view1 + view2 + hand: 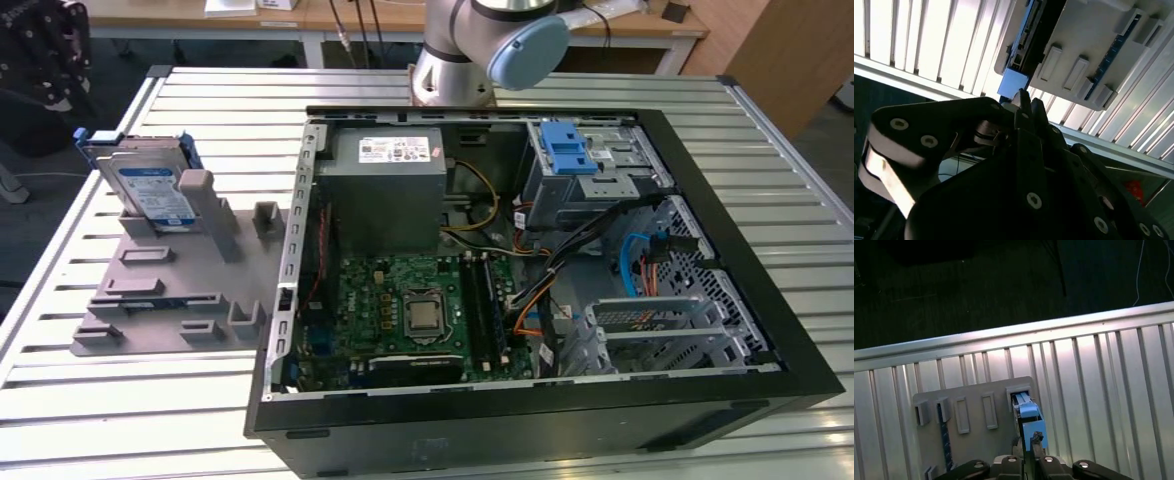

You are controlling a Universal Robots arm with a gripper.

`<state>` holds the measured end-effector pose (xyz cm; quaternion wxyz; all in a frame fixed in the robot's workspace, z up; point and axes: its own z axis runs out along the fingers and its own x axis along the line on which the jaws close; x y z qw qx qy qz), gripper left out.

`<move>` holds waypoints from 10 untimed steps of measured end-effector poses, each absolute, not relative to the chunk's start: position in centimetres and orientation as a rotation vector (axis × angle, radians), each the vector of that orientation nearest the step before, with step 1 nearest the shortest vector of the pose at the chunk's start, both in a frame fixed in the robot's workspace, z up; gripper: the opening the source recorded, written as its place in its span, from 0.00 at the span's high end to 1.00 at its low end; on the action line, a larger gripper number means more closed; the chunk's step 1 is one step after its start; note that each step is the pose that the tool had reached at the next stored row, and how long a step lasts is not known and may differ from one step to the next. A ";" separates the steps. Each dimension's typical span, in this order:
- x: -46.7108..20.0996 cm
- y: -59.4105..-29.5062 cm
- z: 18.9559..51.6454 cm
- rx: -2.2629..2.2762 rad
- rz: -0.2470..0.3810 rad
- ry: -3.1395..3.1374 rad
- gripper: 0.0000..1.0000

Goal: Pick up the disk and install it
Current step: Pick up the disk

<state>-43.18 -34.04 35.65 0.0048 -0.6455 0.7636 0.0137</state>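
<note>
Blue plastic frames the metal disk (147, 188), which stands on edge in a grey holder (167, 290) with its blue-and-white label showing. The gripper (1030, 441) hangs over it, its fingers together.

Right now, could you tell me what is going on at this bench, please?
A robot arm is set to fit a disk into an open computer case. The disk stands upright in a grey holder on the slatted table, to the exterior view's left of the case. In the first wrist view the gripper hangs above the disk's top edge. The disk has not yet been lifted.
</note>
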 end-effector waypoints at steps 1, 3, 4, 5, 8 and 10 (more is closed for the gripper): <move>-43.2 -34.0 35.5 -2.027 0.043 2.388 0.77; -43.1 -33.9 35.2 -2.043 0.042 2.375 0.71; -43.1 -33.9 35.0 -2.053 0.042 2.367 0.65; -43.1 -33.9 34.9 -2.063 0.042 2.358 0.65; -43.1 -33.8 34.4 -2.092 0.042 2.333 0.47; -43.1 -33.7 34.1 -2.098 0.041 2.326 0.47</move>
